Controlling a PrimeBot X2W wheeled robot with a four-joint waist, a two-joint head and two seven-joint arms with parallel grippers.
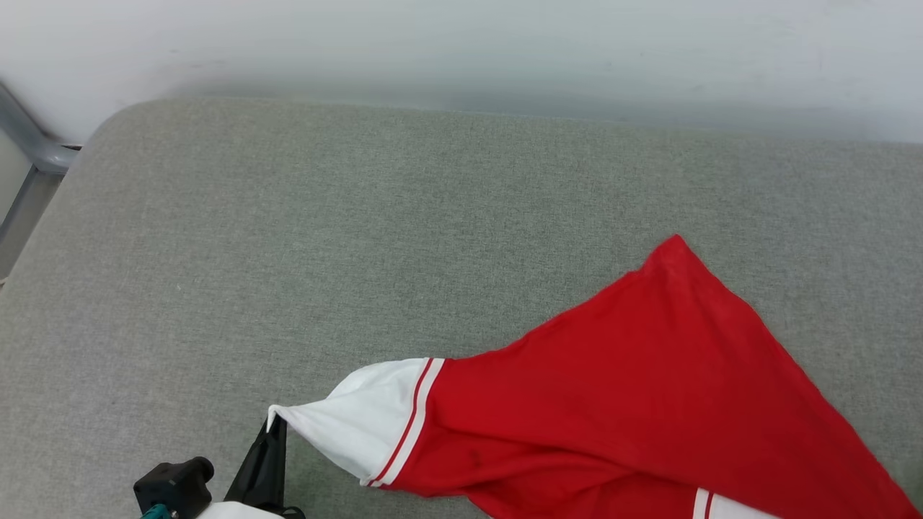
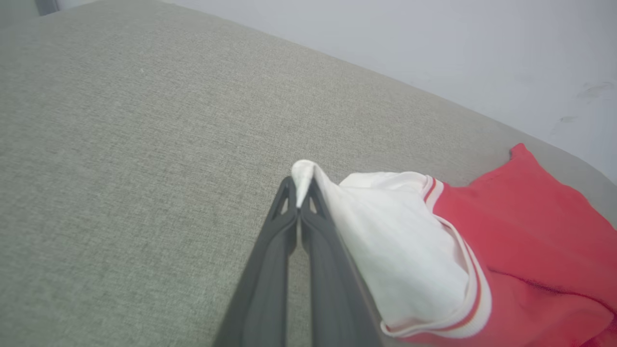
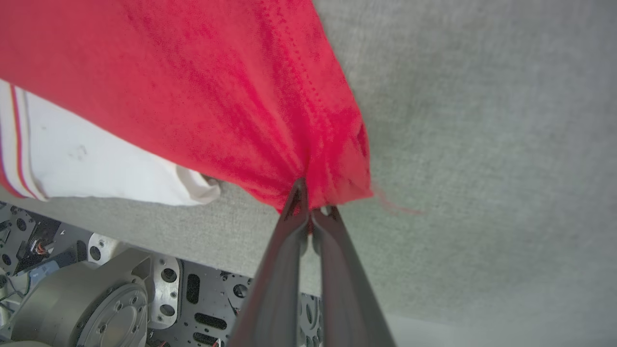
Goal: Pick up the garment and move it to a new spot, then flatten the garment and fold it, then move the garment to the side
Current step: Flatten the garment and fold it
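Note:
The garment [image 1: 634,389], red with white striped-trim sleeves, lies stretched across the lower right of the grey padded surface [image 1: 360,216]. My left gripper [image 1: 274,427] at the bottom of the head view is shut on the tip of one white sleeve [image 1: 360,414]. The left wrist view has the same pinch: the left gripper [image 2: 300,190] holds the white sleeve [image 2: 395,241] corner between its dark fingers. In the right wrist view my right gripper [image 3: 308,202] is shut on a bunched red edge of the garment [image 3: 217,96], with a second white sleeve [image 3: 96,164] hanging at left.
The grey padded surface runs back to a pale wall [image 1: 461,50], with a rounded corner and a metal frame [image 1: 32,151] at far left. Below the surface's near edge the robot's metal base [image 3: 96,299] shows in the right wrist view.

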